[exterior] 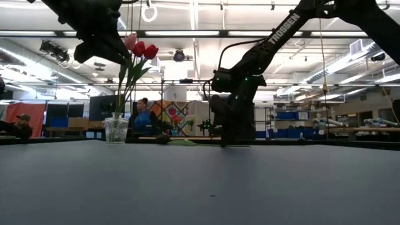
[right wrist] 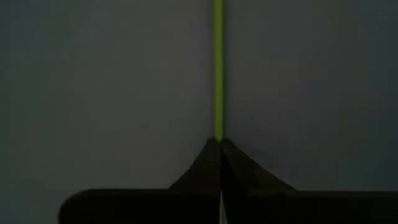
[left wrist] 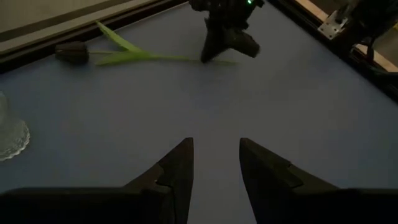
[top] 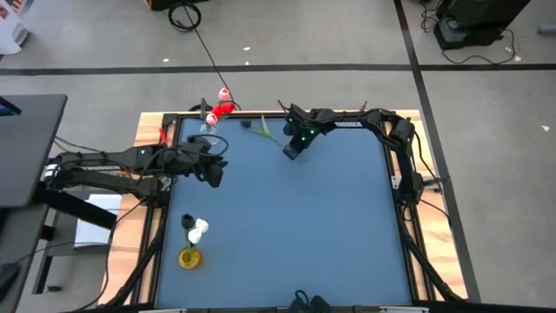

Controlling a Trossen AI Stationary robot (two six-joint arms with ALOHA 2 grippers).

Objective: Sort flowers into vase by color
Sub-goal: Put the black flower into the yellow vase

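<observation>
- Blue table (top: 287, 226) carries a dark tulip (left wrist: 71, 51) lying flat near the far edge.
- Our right pincer (right wrist: 219, 144) is clamped on its green stem (right wrist: 218, 68).
- Our left pincer (left wrist: 216, 163) hovers half open, empty, near the vase (exterior: 116, 130) of red tulips (exterior: 144, 50).

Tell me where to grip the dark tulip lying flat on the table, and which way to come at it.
Grip the dark tulip on its bare thin stem, past the leaves, coming straight down from above. It lies flat, so only a top pinch across the stem fits. The right gripper is shut on the stem's end that way; the left gripper hangs open nearby.
</observation>
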